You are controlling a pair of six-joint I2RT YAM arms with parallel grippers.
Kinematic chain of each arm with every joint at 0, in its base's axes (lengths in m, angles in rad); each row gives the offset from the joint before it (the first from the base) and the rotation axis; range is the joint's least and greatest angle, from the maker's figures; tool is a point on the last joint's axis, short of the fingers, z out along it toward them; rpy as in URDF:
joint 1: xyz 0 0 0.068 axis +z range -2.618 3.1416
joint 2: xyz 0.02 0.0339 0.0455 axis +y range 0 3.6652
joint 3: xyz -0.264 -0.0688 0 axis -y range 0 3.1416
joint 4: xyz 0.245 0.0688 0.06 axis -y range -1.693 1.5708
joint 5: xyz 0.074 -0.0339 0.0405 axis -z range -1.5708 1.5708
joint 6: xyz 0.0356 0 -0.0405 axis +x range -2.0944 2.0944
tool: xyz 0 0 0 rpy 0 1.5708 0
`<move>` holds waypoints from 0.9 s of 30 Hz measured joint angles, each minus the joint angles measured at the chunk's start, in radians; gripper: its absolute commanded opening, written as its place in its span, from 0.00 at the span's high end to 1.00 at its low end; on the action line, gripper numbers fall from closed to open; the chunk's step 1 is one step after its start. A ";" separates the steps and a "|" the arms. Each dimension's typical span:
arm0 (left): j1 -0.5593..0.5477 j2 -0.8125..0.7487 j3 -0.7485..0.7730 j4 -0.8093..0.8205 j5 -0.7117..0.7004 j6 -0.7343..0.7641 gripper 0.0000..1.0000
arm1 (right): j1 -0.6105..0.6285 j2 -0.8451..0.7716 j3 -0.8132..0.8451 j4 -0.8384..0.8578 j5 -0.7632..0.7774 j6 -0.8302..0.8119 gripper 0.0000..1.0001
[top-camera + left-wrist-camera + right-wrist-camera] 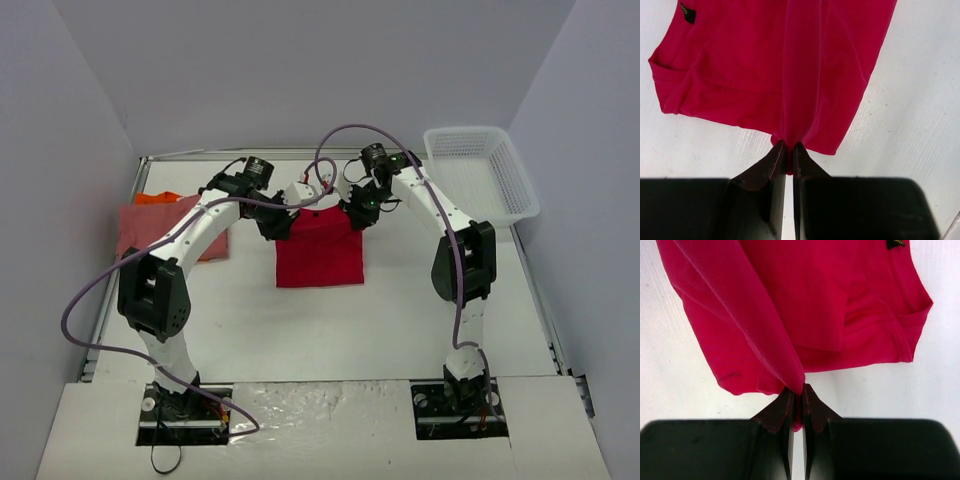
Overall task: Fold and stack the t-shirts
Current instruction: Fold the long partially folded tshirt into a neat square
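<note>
A bright red t-shirt lies partly folded at the table's middle. My left gripper is shut on its near left corner; the left wrist view shows the cloth pinched between the fingertips. My right gripper is shut on its near right corner; the right wrist view shows the cloth pinched at my gripper. A salmon pink t-shirt lies folded at the left, with an orange t-shirt showing behind it.
A white mesh basket stands at the far right corner. The table has a raised rim along its left and right edges. Purple cables loop over both arms.
</note>
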 measured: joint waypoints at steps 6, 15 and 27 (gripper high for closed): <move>0.011 0.030 0.010 0.018 -0.002 0.002 0.98 | -0.012 0.037 0.056 0.002 0.000 0.009 1.00; 0.040 0.055 0.048 0.061 -0.010 -0.016 0.98 | -0.018 0.093 0.134 0.007 0.000 0.031 1.00; 0.063 0.119 0.080 0.083 -0.021 -0.025 0.98 | -0.024 0.181 0.244 0.018 0.000 0.057 1.00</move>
